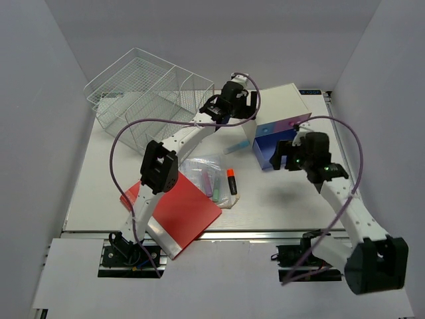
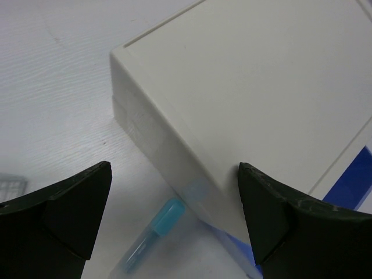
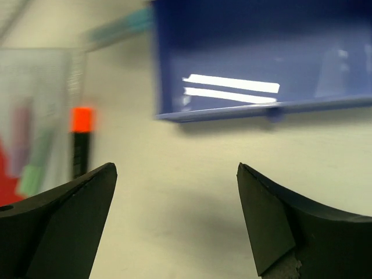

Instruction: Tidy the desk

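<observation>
Left wrist: left gripper (image 2: 174, 215) gapes empty beside drawer box (image 2: 261, 87); right gripper (image 3: 177, 215) gapes over desk (image 3: 174, 151)

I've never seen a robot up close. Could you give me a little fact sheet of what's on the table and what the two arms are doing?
surface: white desk
far left: wire basket
far right: white drawer box, blue drawer at its front
middle: clear pouch of highlighters, black marker with orange cap beside it
near left: red folder
left gripper: open, empty, at the box's corner, teal pen below
right gripper: open, empty, facing the blue drawer
</observation>
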Robot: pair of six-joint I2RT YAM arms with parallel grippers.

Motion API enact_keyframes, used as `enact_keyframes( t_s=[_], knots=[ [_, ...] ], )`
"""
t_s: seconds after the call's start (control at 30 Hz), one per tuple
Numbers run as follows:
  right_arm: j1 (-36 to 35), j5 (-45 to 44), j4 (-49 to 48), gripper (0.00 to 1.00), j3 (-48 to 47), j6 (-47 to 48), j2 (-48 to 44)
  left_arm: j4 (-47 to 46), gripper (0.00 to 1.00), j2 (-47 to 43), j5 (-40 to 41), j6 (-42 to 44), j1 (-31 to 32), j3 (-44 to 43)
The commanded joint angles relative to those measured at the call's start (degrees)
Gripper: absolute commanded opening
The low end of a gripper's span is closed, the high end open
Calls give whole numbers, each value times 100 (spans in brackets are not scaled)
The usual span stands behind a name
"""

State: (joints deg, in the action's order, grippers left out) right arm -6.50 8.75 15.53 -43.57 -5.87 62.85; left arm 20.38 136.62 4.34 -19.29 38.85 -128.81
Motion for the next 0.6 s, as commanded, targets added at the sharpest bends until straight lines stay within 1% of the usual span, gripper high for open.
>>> enact_keyframes(
  t_s=[0.0,0.03,0.07,0.1,0.13,0.17,0.2,0.23,0.3,0.33,0.37,0.4,0.43,0.47,0.5,0.53,0.57],
  knots=[
    [-1122,-539,731,89,-116,-607,-484,940,98,-846,628,268,8,-39],
    [-1839,-681,915,89,-230,-748,-449,1194,98,-1160,769,233,0,22],
    [-2211,-813,978,89,-361,-993,-371,1353,98,-1346,1049,172,0,206],
    [-2546,-1127,1013,89,-615,-1100,-274,1502,98,-1557,1173,14,0,364],
    [-3141,-1269,1031,89,-731,-1188,5,1713,98,-2055,1296,-74,-9,601],
    [-3416,-1384,996,89,-836,-1223,191,1802,98,-2356,1506,-188,0,890],
    [-3785,-1594,970,89,-1011,-1258,384,1881,98,-2681,1578,-442,0,1641],
    [-3901,-1666,952,89,-1091,-1302,830,1882,98,-3380,1657,-583,-9,2093],
    [-3999,-1771,934,89,-1284,-1573,1298,1873,98,-4122,1780,-978,0,3007],
    [-4051,-1841,891,88,-1442,-1671,1709,1829,98,-4482,1824,-1102,0,3873],
    [-4069,-1912,838,87,-1487,-1759,1922,1829,98,-5156,1868,-1243,0,4273],
    [-4078,-2104,829,85,-1557,-1916,2089,1881,98,-5476,1851,-1461,0,4929],
    [-4078,-2167,829,84,-1645,-1962,2413,1951,98,-5757,1869,-1568,0,5197],
    [-4078,-2411,890,84,-1707,-2040,2573,2030,98,-6239,1843,-1682,0,5435],
    [-4078,-2448,873,84,-1751,-2024,2705,2144,98,-6452,1747,-1831,0,5646],
    [-4078,-2466,812,83,-1743,-2015,2941,2172,98,-6655,1694,-1894,0,6048],
    [-4078,-2484,698,80,-1742,-2006,3057,2189,98,-6979,1623,-1955,0,6226]
  ],
)
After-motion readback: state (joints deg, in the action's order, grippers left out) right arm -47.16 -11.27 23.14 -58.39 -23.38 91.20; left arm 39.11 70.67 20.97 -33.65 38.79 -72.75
